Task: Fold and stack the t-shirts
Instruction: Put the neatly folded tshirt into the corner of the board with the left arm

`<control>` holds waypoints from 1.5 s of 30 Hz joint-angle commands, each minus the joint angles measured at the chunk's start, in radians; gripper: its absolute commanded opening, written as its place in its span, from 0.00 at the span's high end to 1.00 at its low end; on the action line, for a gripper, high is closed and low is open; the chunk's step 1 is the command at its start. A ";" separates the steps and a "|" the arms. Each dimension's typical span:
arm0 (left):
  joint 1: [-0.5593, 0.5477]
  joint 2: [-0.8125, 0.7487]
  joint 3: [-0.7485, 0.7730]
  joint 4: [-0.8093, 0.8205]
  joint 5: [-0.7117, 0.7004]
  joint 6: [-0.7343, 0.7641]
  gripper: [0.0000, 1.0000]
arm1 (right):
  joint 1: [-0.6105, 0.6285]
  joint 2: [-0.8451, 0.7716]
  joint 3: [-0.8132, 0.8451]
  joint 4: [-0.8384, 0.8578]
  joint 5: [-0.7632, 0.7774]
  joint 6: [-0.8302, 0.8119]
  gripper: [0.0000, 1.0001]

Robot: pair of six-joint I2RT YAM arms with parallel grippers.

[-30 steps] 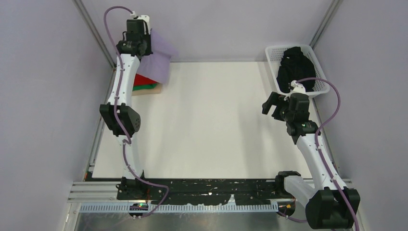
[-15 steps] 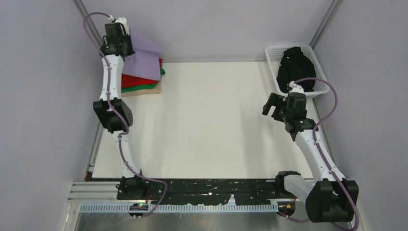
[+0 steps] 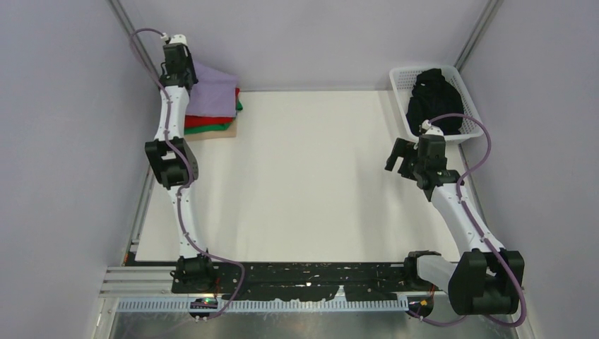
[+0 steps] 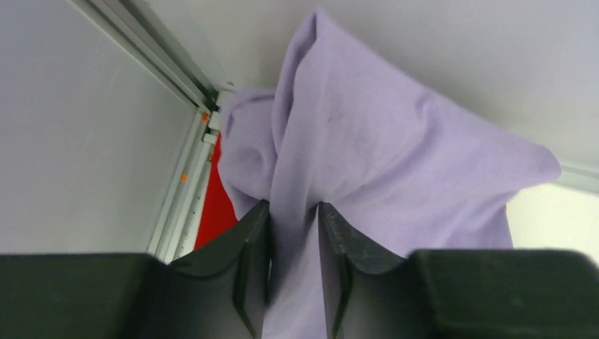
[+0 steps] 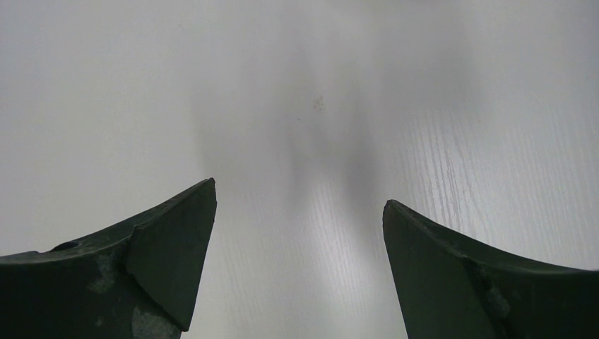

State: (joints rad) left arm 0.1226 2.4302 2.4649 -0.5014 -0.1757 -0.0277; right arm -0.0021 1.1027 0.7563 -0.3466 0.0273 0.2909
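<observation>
upper left: left gripper (image 4: 293,212) opening, letting go of lavender t-shirt (image 4: 381,148), stacking it onto red and green t-shirts (image 3: 210,121). right gripper (image 5: 299,212) spread wide, empty, mid-right. next, likely: finish letting go cleanly without rumpling folds.

Red t-shirt (image 3: 205,121) mostly under lavender t-shirt (image 3: 215,93), green t-shirt (image 3: 209,129) edge only
</observation>
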 commanded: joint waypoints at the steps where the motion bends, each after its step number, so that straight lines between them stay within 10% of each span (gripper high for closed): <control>1: 0.030 0.000 0.057 0.151 -0.071 -0.087 0.61 | -0.004 0.014 0.059 -0.005 0.016 0.013 0.05; 7: 0.040 -0.022 0.054 0.159 -0.079 -0.151 0.02 | -0.003 0.017 0.070 -0.010 0.013 0.017 0.05; 24: -0.020 -0.342 -0.559 0.396 0.619 -0.539 0.00 | -0.003 0.008 0.040 0.031 -0.086 0.007 0.05; 45: -0.100 -0.146 -0.568 0.153 0.624 -0.627 0.00 | -0.003 0.008 -0.002 0.035 -0.087 -0.006 0.05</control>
State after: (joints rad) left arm 0.0475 2.2677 1.9049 -0.3252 0.4187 -0.6304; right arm -0.0021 1.1210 0.7536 -0.3473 -0.0551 0.2970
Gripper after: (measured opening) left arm 0.994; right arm 0.954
